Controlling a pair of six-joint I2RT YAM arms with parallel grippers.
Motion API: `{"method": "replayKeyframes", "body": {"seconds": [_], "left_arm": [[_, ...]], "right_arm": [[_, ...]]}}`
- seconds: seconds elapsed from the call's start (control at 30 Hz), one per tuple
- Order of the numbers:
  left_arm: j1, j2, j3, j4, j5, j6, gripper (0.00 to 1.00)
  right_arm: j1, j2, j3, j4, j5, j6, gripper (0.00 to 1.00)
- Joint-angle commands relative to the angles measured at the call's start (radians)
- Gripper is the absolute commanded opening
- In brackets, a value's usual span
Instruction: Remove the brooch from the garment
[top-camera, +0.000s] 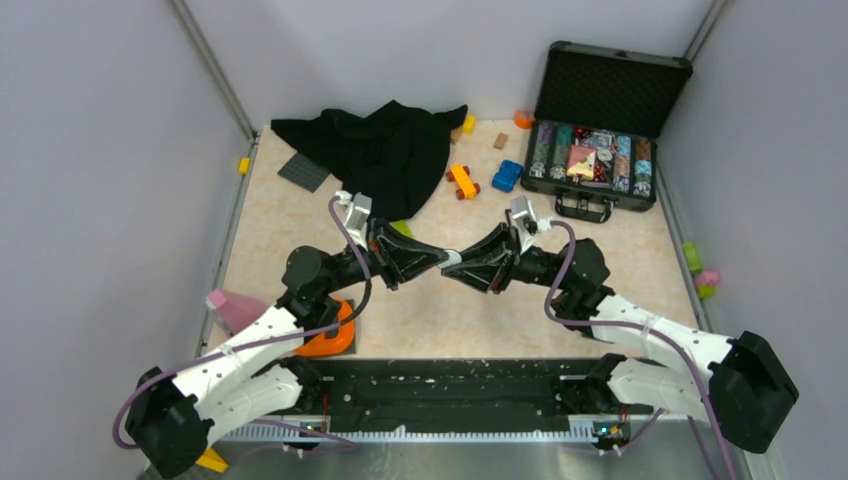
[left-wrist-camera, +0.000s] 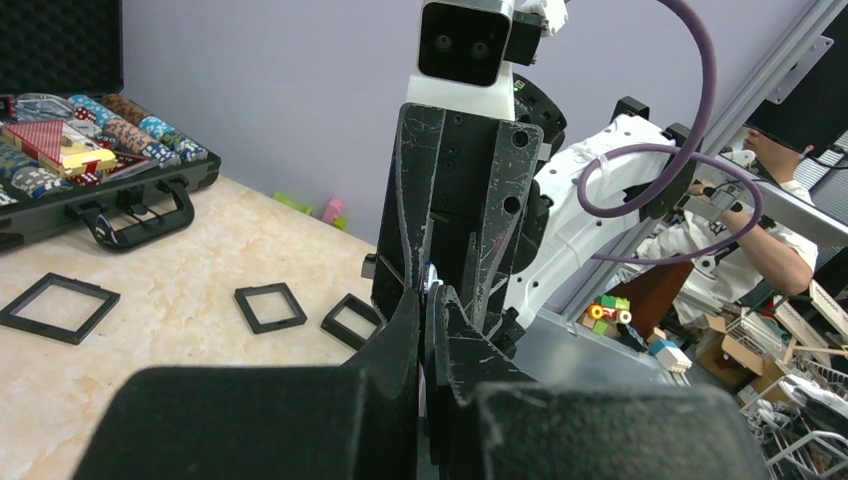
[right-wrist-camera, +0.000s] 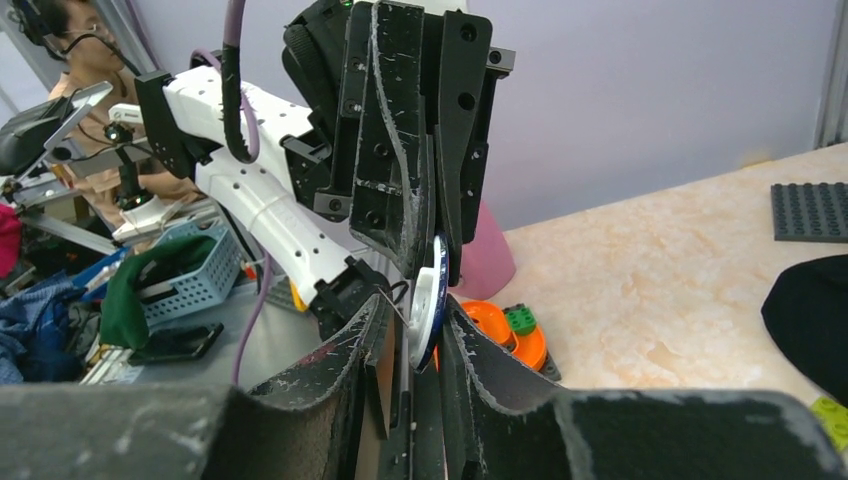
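Standing on edge, the brooch (right-wrist-camera: 428, 295) sits clenched between left pincer (left-wrist-camera: 425, 297) and right pincer (right-wrist-camera: 421, 318)

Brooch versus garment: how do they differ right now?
The brooch is a small silvery-white disc, the garment a big black cloth. The brooch is held off the table between left hand and right hand; the garment lies crumpled at the table's far side, apart from both.
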Motion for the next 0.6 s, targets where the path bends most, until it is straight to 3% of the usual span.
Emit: {"method": "replayKeyframes", "body": {"seconds": [0.0,0.57], "left_arm": [[0.005,-0.017,0.003,0.029,0.028,0.006,0.00],[0.005,-0.030,-0.015,0.093,0.109,0.028,0.00]], "right_arm": [[0.012,-0.016,0.046,0.025,0.010,0.008,0.23],[0.011,-0.007,0.092,-0.076,0.011,0.092,0.06]]}}
